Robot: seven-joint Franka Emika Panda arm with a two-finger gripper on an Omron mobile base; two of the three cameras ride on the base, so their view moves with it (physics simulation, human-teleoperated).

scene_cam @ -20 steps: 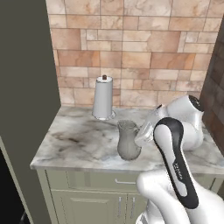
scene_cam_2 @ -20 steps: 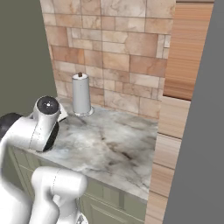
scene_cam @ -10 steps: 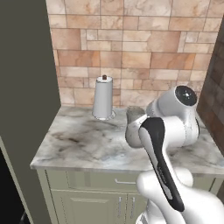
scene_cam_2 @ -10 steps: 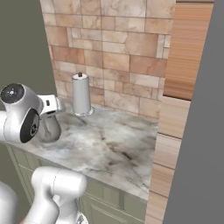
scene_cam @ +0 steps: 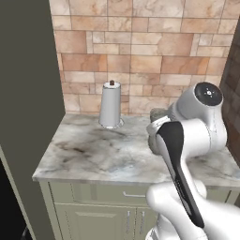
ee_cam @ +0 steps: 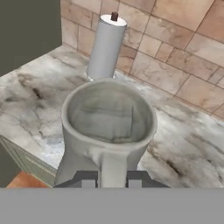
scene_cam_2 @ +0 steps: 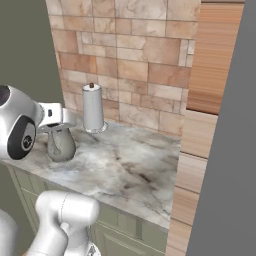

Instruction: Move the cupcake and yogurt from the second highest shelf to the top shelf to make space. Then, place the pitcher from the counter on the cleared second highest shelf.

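My gripper (ee_cam: 112, 179) is shut on the handle side of the grey-beige pitcher (ee_cam: 109, 127), just below its flared rim. In the right base view the pitcher (scene_cam_2: 61, 145) hangs from the gripper (scene_cam_2: 56, 128) over the left front part of the marble counter (scene_cam_2: 130, 170). The left base view has my white arm covering most of the pitcher (scene_cam: 156, 115), so only its rim and a bit of belly peek out. The cupcake, the yogurt and the shelves are out of view.
A tall white paper-towel roll with a dark knob (scene_cam: 111, 105) (scene_cam_2: 93, 107) (ee_cam: 106, 46) stands at the back of the counter (scene_cam: 93, 150) against the brick wall. A dark tall panel (scene_cam: 28, 93) bounds the left, and wooden cabinets (scene_cam_2: 215, 55) stand at the right.
The arm has swung and raised the pitcher off its spot on the counter, carrying it up and to the right. The paper-towel roll has not moved.
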